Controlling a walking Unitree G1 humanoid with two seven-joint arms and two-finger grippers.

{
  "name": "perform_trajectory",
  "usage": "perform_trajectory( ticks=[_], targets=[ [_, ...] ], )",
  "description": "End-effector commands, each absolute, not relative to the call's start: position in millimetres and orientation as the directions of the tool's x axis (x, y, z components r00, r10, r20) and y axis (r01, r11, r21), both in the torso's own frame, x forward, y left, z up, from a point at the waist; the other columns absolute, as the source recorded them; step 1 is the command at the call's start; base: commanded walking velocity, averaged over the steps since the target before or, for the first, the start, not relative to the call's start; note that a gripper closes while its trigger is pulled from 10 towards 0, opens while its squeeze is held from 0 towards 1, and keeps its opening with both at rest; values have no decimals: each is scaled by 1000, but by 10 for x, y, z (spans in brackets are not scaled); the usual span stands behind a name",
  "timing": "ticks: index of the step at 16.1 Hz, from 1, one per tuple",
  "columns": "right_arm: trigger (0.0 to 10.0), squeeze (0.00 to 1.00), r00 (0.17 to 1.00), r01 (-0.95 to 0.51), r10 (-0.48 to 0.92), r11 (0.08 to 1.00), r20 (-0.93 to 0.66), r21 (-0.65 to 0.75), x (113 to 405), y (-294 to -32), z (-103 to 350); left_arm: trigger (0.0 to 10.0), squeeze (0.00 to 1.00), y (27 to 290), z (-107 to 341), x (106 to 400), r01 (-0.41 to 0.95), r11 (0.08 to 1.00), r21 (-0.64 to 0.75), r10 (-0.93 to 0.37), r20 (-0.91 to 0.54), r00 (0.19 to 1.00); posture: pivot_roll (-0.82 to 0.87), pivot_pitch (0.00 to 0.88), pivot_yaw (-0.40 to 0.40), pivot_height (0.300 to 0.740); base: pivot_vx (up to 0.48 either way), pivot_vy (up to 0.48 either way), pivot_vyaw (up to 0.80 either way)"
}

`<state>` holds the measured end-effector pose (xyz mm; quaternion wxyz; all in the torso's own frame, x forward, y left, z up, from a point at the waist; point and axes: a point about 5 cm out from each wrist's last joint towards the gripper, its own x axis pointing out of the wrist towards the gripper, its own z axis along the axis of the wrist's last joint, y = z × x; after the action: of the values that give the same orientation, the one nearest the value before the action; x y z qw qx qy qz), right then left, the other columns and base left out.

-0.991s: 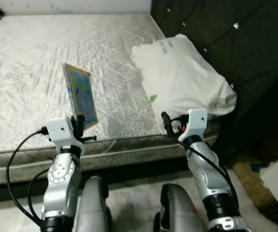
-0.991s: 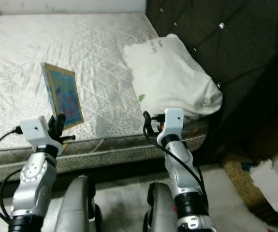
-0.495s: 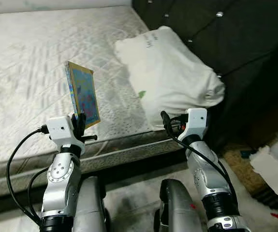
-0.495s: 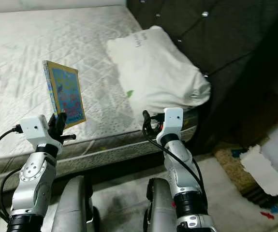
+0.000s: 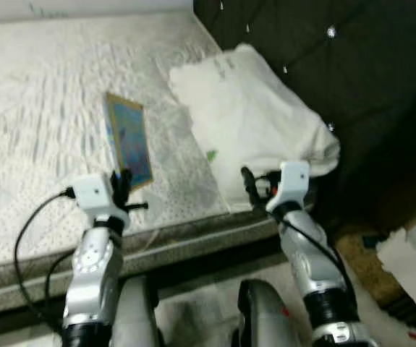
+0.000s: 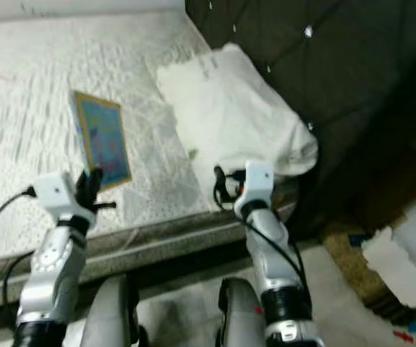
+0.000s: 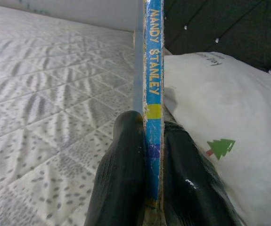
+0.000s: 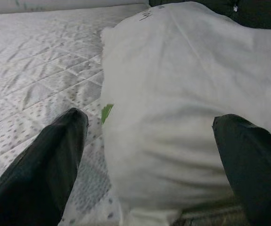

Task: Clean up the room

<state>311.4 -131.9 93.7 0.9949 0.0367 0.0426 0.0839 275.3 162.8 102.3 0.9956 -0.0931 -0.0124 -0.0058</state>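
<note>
Book upright above mattress edge

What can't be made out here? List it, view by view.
- Book cover, eye views: motion blur smears the picture and any title.
- Book's lower edge, left wrist view: covered by the left gripper fingers.
- Pillow far side, right wrist view: cut off by the frame edge; the print near its top is too small to read.
- Floor clutter, eye views: blurred and cropped at the frame edge.

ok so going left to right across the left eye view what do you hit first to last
mattress → left gripper holding the book → white pillow → right gripper → dark tufted headboard → torn white paper on the floor
</note>
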Motion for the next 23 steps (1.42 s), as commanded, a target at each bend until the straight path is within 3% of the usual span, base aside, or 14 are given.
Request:
perform_trajectory(
  ticks=[1,9,13,18,23],
  targets=[
    [10000,0,982,-166,172,983,-79,76,3130,-1298,949,10000,0,1630,1116,2780,21,984,-175,-8,77,997,-105,71,-14,588,368,0,0],
    [10000,0,985,-155,159,986,-68,61,3148,-1356,972,10000,0,1533,1059,2908,5,975,-224,3,36,999,-119,57,-23,588,0,0,0],
    [10000,0,987,-148,149,989,-64,31,3133,-1464,992,10000,0,1336,991,3084,-28,891,-454,6,-51,999,-159,57,-34,568,0,0,0],
    [10000,0,988,-134,134,991,-71,3,3113,-1570,997,10000,0,975,783,3089,-35,803,-595,-129,-231,964,-185,63,-40,568,0,0,0],
    [10000,0,987,-142,141,990,-82,-8,3117,-1531,981,10000,0,976,552,3006,-33,837,-546,-219,-391,894,-173,72,-44,568,0,0,0]
  ],
)
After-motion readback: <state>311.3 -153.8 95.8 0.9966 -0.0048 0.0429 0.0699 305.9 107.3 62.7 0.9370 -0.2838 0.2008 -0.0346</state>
